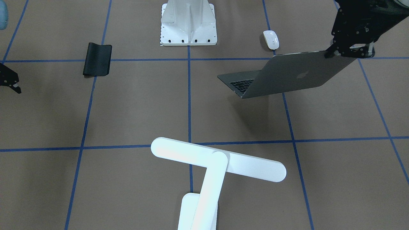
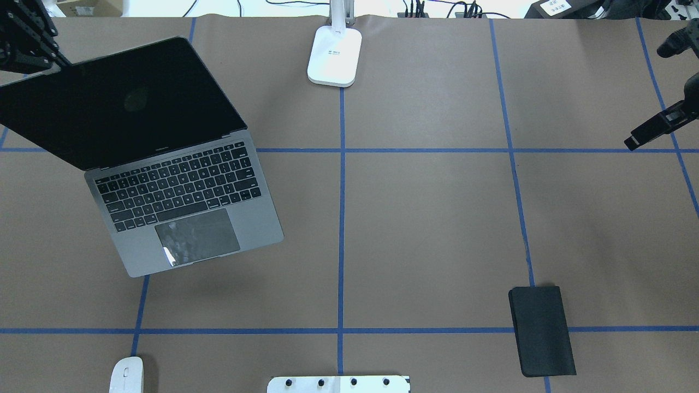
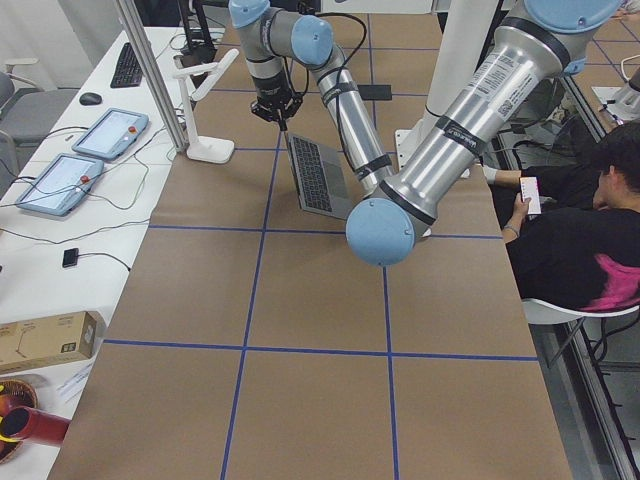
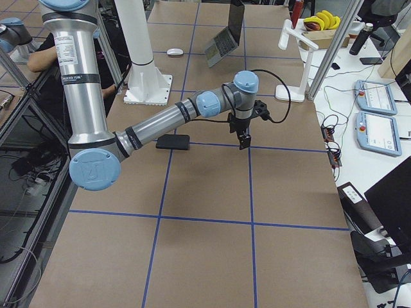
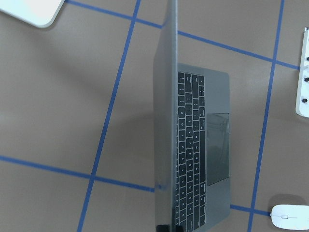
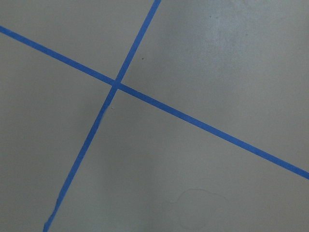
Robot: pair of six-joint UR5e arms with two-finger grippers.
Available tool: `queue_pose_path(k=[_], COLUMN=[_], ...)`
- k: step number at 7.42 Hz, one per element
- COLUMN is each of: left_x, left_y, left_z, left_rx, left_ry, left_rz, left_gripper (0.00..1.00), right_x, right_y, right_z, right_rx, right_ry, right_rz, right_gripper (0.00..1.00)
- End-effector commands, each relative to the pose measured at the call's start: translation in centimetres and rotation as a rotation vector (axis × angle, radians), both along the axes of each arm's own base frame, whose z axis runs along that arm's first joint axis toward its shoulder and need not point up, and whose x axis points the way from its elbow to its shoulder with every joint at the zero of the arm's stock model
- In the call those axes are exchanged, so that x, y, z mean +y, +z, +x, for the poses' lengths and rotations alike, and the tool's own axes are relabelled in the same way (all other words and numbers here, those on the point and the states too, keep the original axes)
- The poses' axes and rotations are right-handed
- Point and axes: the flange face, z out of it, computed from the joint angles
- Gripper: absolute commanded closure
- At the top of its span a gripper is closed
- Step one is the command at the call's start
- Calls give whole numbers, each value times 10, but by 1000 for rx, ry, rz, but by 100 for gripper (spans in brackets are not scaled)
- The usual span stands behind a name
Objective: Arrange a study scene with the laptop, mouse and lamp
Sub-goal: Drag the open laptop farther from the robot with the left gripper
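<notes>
Left tool [image 1: 332, 52] pinches laptop [image 1: 297, 75] lid edge; overhead and right views show dark screen [image 2: 120, 103].

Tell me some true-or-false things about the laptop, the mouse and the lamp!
1. The laptop is open. True.
2. The right gripper holds the mouse. False: the mouse lies alone on the table, and that gripper holds nothing.
3. The left gripper grips the laptop's lid. True.
4. The lamp lies on the laptop. False: it stands apart from the laptop, at the table's far edge.
5. The pad is white. False: it is black.
</notes>
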Motion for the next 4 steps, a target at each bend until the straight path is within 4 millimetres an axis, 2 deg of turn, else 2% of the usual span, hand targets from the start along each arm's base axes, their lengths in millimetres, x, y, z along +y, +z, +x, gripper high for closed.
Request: queue_pose_path(k=[1,3,4], left_x=[-1,-39,-47], left_y=[-39,-19,-17], left_z=[30,50,52], left_rx=[-24,-27,-55], left_ry=[-4,1,-11], left_rz=[57,78,88], left_gripper=[93,93,93], right_x=[0,0,0], right_y=[9,6,0], right_z=[1,1,0], right_rx=[8,2,-6], right_ry=[5,9,12], right_rz=[-19,-23,-17], right_gripper=[0,0,0])
